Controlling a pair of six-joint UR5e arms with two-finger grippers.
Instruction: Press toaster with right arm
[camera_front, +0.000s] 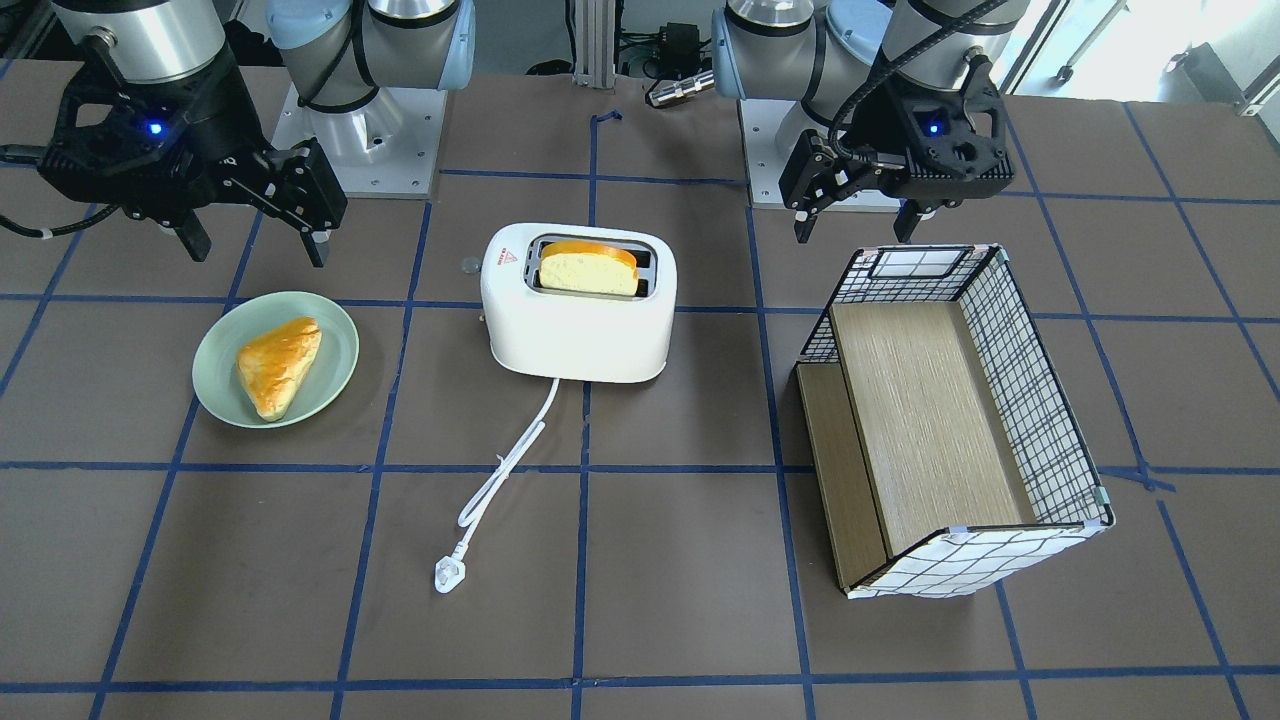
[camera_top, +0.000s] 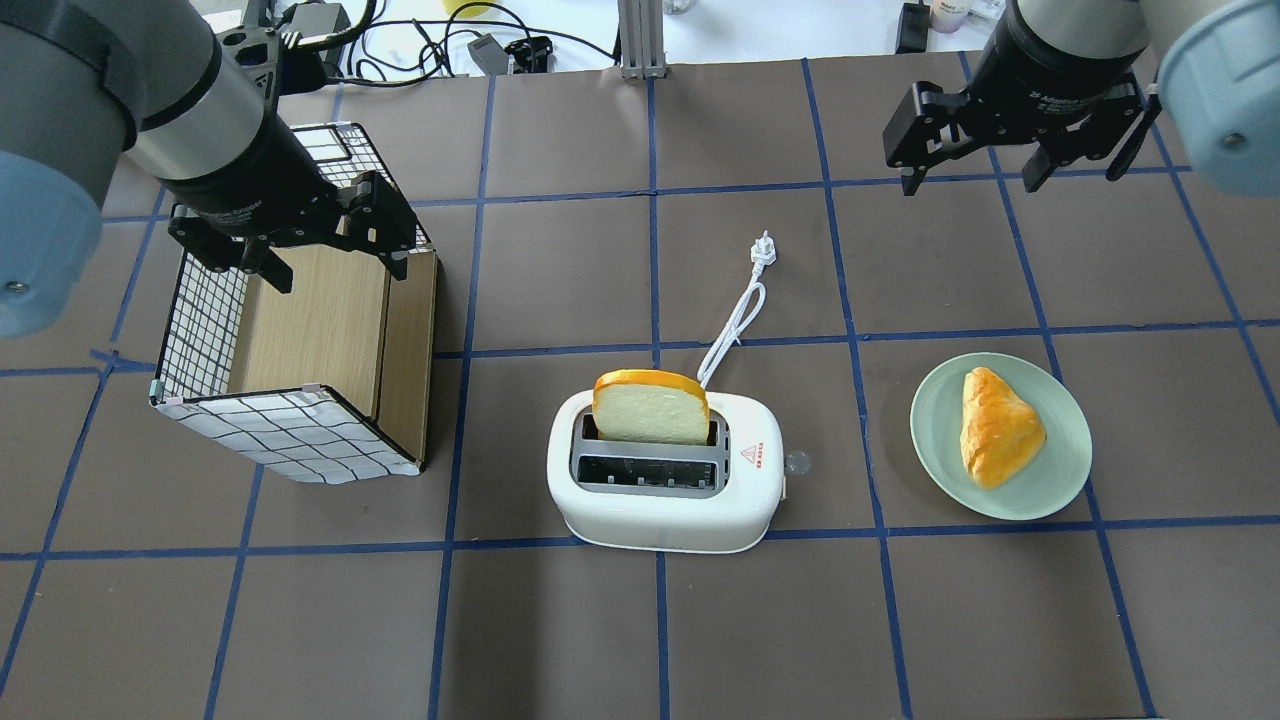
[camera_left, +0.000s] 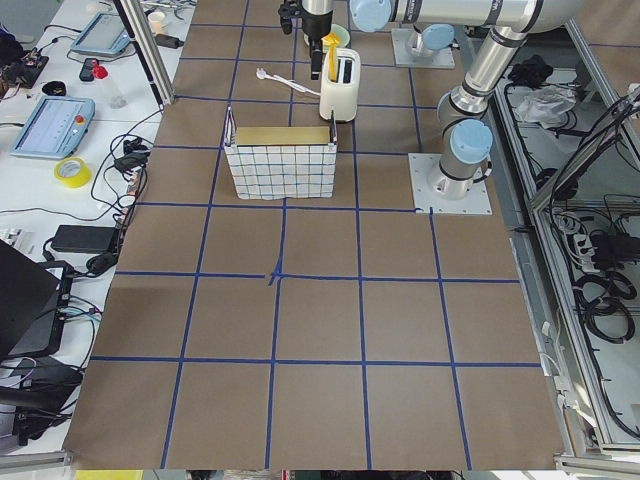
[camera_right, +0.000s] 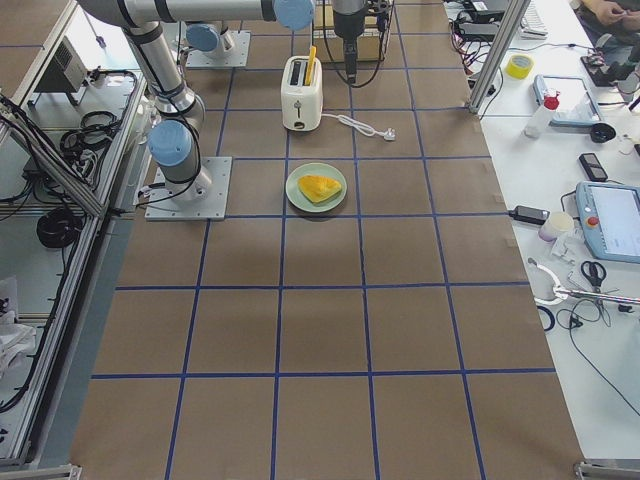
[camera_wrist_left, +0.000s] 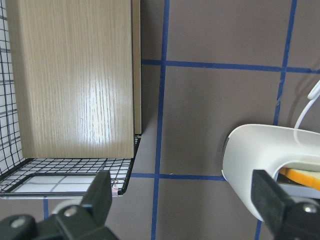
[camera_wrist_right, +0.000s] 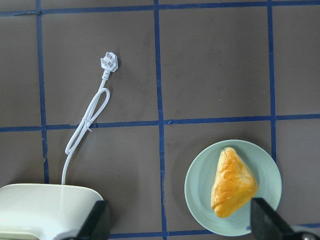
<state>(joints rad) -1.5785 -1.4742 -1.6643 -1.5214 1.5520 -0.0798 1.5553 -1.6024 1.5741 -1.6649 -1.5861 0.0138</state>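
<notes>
The white toaster (camera_front: 578, 330) stands mid-table with a bread slice (camera_front: 588, 268) upright in one slot. It also shows in the overhead view (camera_top: 660, 510). Its small grey lever (camera_top: 797, 462) is on the end that faces the plate. Its white cord ends in a plug (camera_top: 763, 246). My right gripper (camera_front: 255, 240) is open and empty. It hangs above the table beyond the plate, well apart from the toaster, and also shows in the overhead view (camera_top: 970, 180). My left gripper (camera_top: 340, 272) is open and empty over the basket.
A green plate (camera_top: 1060, 480) with a golden pastry (camera_top: 998, 425) lies to the right of the toaster. A wire basket (camera_top: 200, 330) with a wooden board inside lies on its side to the left. The cord loops across the table beyond the toaster.
</notes>
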